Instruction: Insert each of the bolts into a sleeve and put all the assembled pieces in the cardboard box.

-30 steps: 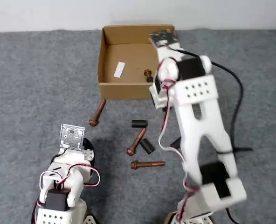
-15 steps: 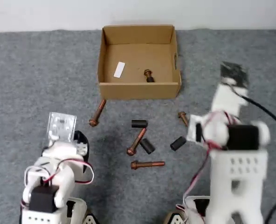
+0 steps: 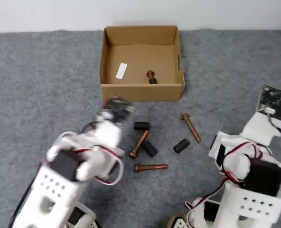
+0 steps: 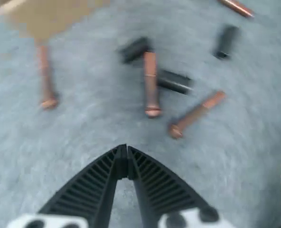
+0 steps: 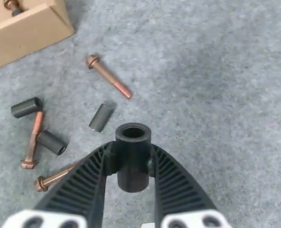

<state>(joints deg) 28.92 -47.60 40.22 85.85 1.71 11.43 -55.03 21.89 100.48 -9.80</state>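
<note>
Bolts (image 3: 191, 127) are lying loose on the grey carpet (image 3: 45, 71) just near of the cardboard box (image 3: 140, 91), three of them scattered among three black sleeves (image 3: 181, 146) and a fourth bolt (image 4: 44, 76) lying off to the left by the box's near-left corner. One assembled piece (image 3: 151, 77) is resting inside the box against its near wall, right of a white label (image 3: 121, 71). The right gripper (image 5: 130, 159) is clamping a fourth sleeve (image 5: 132, 142) by its sides, open end showing, to the right of the loose parts, while the left gripper (image 4: 126, 153) is hanging empty, fingers pressed together, over the carpet near of them.
</note>
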